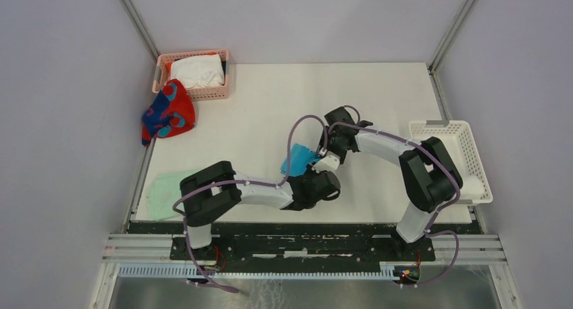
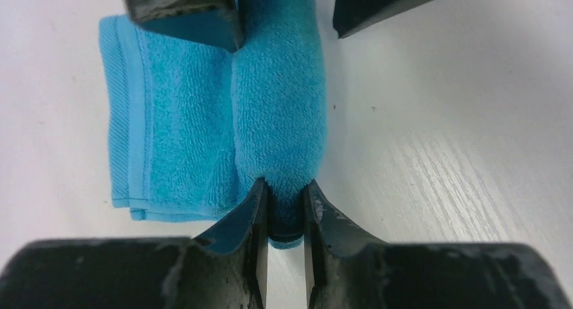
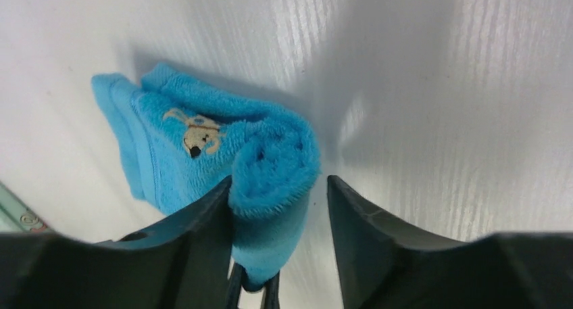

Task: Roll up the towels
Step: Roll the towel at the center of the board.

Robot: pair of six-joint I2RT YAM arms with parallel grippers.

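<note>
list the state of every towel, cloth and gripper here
turquoise towel: partly rolled, rest flat
left gripper: shut on the roll's end
right gripper: open, straddling the roll's other end
red towel: bunched, unrolled
white towel: crumpled in pink basket
mint cloth: folded flat

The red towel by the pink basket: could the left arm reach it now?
Probably not yet: the left gripper is clamped on the turquoise towel. Nothing blocks the way to the red towel.
</note>
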